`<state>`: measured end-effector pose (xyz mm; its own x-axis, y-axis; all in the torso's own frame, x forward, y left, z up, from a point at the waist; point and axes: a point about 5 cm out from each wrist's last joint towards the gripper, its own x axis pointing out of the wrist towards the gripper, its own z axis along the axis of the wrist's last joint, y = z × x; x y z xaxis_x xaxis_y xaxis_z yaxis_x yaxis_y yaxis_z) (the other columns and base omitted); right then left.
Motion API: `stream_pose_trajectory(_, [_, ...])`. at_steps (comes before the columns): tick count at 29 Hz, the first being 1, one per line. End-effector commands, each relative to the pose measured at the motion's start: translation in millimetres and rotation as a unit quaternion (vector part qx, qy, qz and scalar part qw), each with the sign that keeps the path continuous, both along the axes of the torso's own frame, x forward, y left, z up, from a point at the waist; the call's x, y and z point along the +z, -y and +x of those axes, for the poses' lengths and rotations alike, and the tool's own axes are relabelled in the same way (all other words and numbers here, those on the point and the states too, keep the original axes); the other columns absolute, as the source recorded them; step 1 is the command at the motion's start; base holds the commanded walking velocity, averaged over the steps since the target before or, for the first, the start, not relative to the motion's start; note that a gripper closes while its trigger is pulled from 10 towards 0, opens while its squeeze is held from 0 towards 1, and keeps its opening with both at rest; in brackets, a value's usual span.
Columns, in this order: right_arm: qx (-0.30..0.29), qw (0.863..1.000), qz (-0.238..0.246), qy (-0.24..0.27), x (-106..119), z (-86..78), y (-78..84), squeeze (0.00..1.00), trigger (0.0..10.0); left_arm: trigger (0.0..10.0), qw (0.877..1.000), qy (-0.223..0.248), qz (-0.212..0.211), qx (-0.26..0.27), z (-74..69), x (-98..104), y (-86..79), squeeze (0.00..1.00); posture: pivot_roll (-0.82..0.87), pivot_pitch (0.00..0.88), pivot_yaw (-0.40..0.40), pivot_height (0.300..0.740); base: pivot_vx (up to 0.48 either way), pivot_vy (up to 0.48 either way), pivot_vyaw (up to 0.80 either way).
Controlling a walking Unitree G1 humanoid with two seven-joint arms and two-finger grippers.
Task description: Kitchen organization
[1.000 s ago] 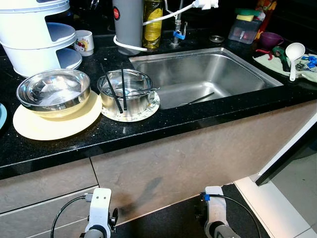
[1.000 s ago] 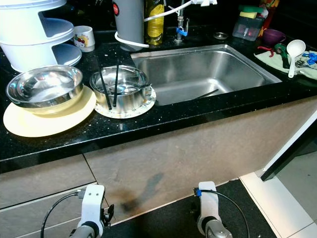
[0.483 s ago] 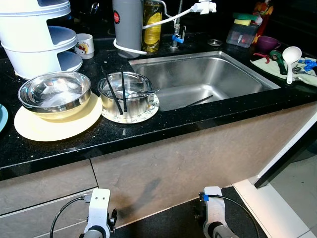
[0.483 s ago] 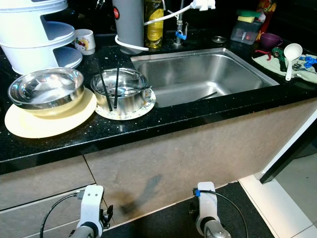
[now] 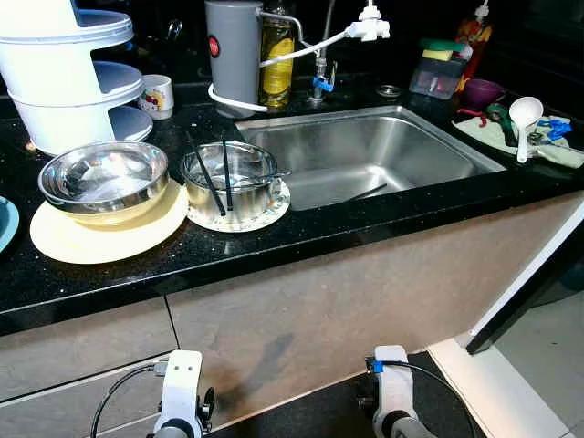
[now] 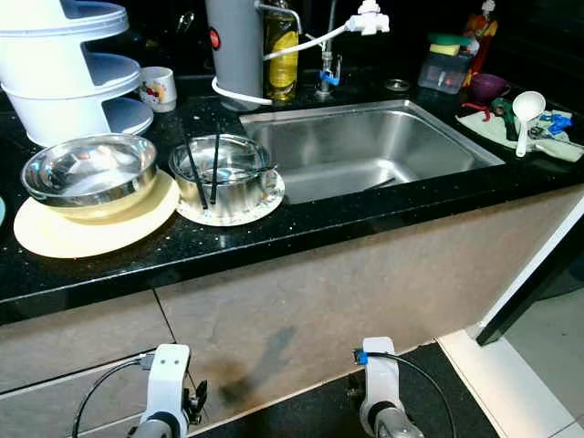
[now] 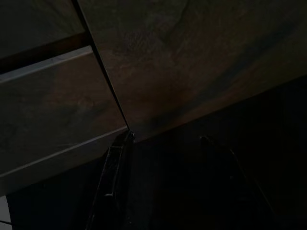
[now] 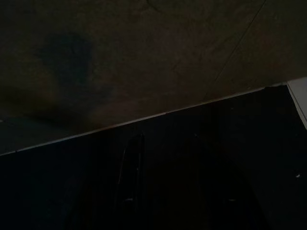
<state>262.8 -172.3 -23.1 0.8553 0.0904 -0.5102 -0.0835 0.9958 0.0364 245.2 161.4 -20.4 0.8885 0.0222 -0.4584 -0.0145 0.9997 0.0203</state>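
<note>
Black countertop [image 5: 301,233] shows no legible labels; both claws' states cannot be told.

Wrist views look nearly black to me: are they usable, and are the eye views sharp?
Both wrist views are very dark, showing faint cabinet panels and dim fingers. Eye views are sharp and well lit, with glare on the steel bowl and sink.
</note>
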Motion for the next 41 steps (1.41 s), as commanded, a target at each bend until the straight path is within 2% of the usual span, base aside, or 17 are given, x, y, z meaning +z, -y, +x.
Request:
stream_pose_trajectory(1, [0.001,1.0,0.0,-0.018,-8.4,-9.2,-0.3,0.0,10.0,10.0,1.0,-0.015,0.004,-0.003,-6.4,-6.1,-0.3,0.0,-0.08,0.083,-0.062,0.74,0.0,0.0,0.0])
stream_pose_trajectory(26, [0.017,0.999,0.0,-0.035,-14.6,-14.9,-7.8,0.0,10.0,10.0,0.999,-0.04,0.034,-0.011,-11.5,-14.5,-8.6,0.0,-0.09,0.067,-0.055,0.74,0.0,0.0,0.0])
stream_pose_trajectory(35, [0.029,0.999,0.0,-0.031,-15.6,-18.3,-12.3,0.0,10.0,10.0,0.998,-0.03,0.055,-0.022,-15.7,-13.4,-12.9,0.0,-0.08,0.121,-0.053,0.74,0.0,0.0,0.0])
stream_pose_trajectory(36, [0.036,0.999,-0.001,-0.027,-15.2,-19.0,-13.8,0.0,10.0,10.0,0.997,-0.022,0.064,-0.033,-16.8,-11.6,-12.4,0.0,-0.07,0.159,-0.057,0.74,0.0,0.0,0.0])
stream_pose_trajectory(38, [0.048,0.999,-0.002,-0.019,-15.1,-23.3,-17.5,0.0,10.0,10.0,0.997,-0.003,0.073,-0.039,-23.7,-7.9,-13.5,0.0,-0.06,0.194,-0.054,0.74,0.0,0.0,0.0])
stream_pose_trajectory(40, [0.052,0.999,0.001,-0.016,-16.6,-29.3,-20.1,0.0,10.0,10.0,0.996,-0.001,0.078,-0.034,-32.5,-6.8,-16.8,0.0,-0.07,0.215,-0.045,0.74,0.0,0.0,0.0])
stream_pose_trajectory(41, [0.052,0.999,0.001,-0.016,-16.6,-29.3,-20.1,0.0,10.0,10.0,0.996,-0.001,0.078,-0.034,-32.5,-6.8,-16.8,0.0,-0.07,0.215,-0.045,0.74,0.0,0.0,0.0])
